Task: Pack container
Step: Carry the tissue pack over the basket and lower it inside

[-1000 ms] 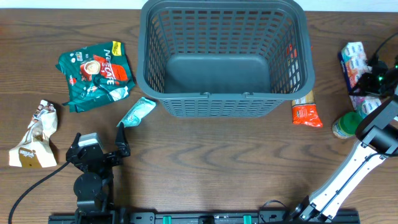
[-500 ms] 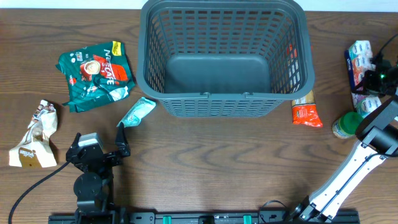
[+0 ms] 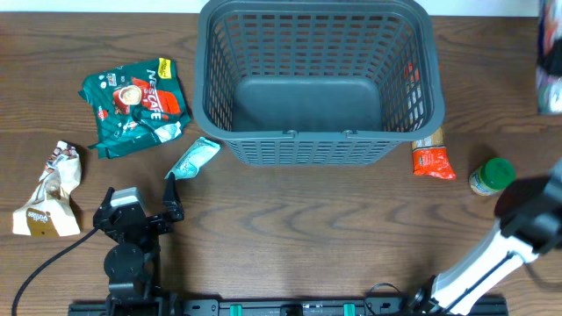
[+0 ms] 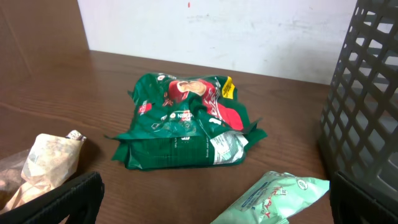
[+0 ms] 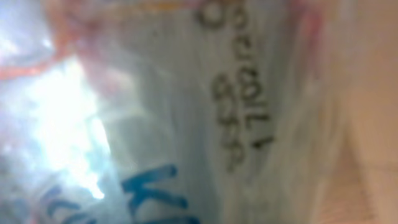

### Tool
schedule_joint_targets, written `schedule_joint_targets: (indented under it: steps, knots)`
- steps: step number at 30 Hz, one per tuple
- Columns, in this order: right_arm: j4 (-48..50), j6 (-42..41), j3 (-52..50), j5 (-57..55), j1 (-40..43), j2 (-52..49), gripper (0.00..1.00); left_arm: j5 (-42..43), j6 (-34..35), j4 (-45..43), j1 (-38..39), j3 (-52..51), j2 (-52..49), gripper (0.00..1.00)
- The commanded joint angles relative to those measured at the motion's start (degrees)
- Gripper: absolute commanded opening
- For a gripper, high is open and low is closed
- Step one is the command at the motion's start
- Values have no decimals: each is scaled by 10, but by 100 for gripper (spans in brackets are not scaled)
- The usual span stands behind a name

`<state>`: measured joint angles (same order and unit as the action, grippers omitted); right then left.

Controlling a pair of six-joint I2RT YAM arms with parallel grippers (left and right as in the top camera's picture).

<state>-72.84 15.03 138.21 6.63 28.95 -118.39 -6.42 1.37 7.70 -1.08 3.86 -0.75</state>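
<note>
Dark wood-grain counter (image 3: 299, 228) runs under everything. The container (image 3: 316, 145), a dark grey slotted basket, sits at the far middle of it, long axis running left to right and solid floor showing bare.

At the far right edge of the overhead view a clear plastic packet (image 3: 550, 66) shows large and blurred, seemingly up off the counter. A wrapper with blue lettering and a printed code, likely the same packet, fills the right wrist view edge to edge. The right arm (image 3: 492, 254) reaches out of frame toward it, so its jaws are not seen directly, but I judge them clenched on that packet.

From there the container lies to the robot's left, and its right-hand short wall is the nearest rim. The carry would need to go leftward and high enough to clear that wall.

The left arm (image 3: 127, 254) rests near the front edge with jaws released and spread wide, facing a pale green sachet (image 3: 193, 158) and a green Nescafé bag (image 3: 136, 105). It is the nearer arm to those. An orange packet (image 3: 432, 160) and a green-lidded jar (image 3: 492, 175) lie on the right arm's side.
</note>
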Motion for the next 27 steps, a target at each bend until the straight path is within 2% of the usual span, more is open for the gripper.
schedule_joint_targets:
  steps: [1,6,12,19,27]
  knots:
    - [8,-22,18,10,-43,93,2,-7,0,16,-3,-11,0,99]
    - [18,-13,18,12,-122,189,1,-7,0,16,-3,-11,0,99]
    - [3,81,18,37,-250,250,1,-7,0,16,-3,-11,0,99]
    - [-23,165,18,119,-388,245,1,-7,0,16,-3,-11,0,99]
    - [-79,220,18,118,-452,183,1,-7,0,16,-3,-11,0,99]
